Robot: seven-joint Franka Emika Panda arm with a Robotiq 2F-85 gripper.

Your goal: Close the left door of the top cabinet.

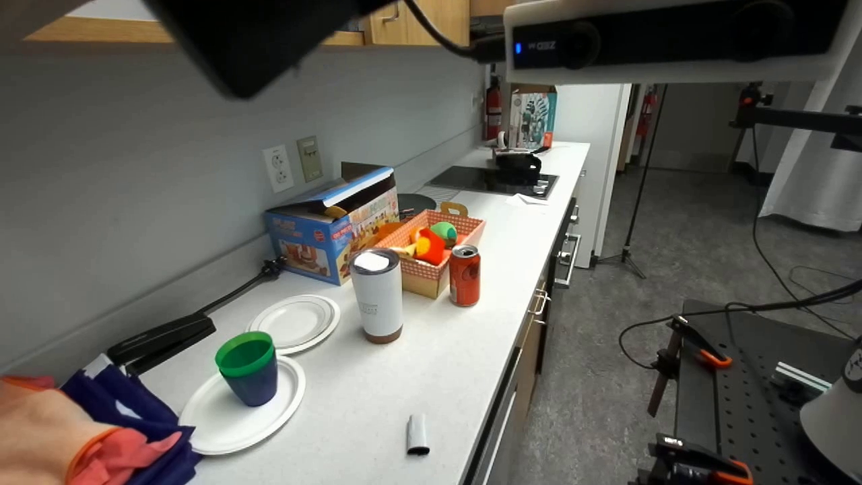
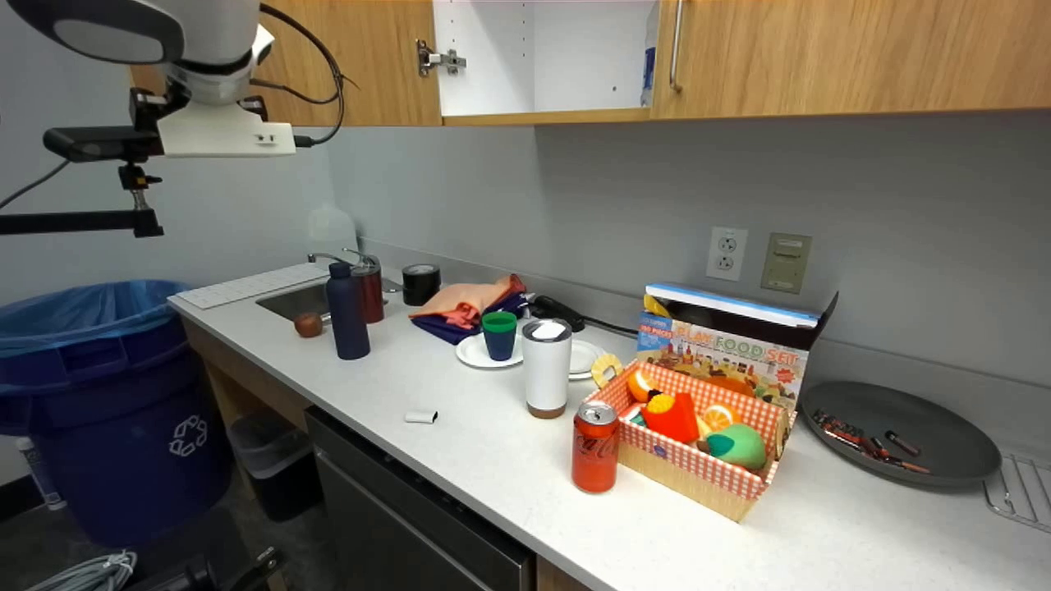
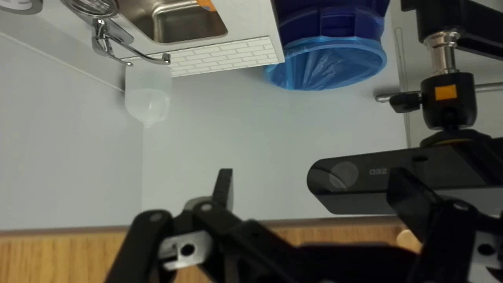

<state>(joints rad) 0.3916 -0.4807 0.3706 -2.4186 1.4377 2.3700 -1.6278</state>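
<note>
The top cabinet [image 2: 542, 117] of light wood shows in both exterior views, its underside edge [image 1: 101, 30] high on the wall. Its left door [image 2: 382, 57] stands swung wide open, with a metal hinge [image 2: 439, 59] and the white interior exposed. The door beside it [image 2: 837, 57], with a bar handle, is shut. The upside-down wrist view shows a wooden panel [image 3: 59, 255] behind the fingers, likely the open door. My gripper [image 3: 314, 188] is open and empty, its fingers wide apart. In an exterior view the arm's wrist [image 2: 218, 90] is before the open door; the fingers are hidden there.
A ZED camera [image 3: 365, 177] on a stand shows between and behind the fingers. Below, the counter [image 2: 484, 460] bears a white tumbler [image 2: 547, 369], a red can [image 2: 594, 447], a toy food basket [image 2: 681, 476] and a dark bottle [image 2: 346, 312]. A blue bin [image 2: 107, 427] stands at the counter's end.
</note>
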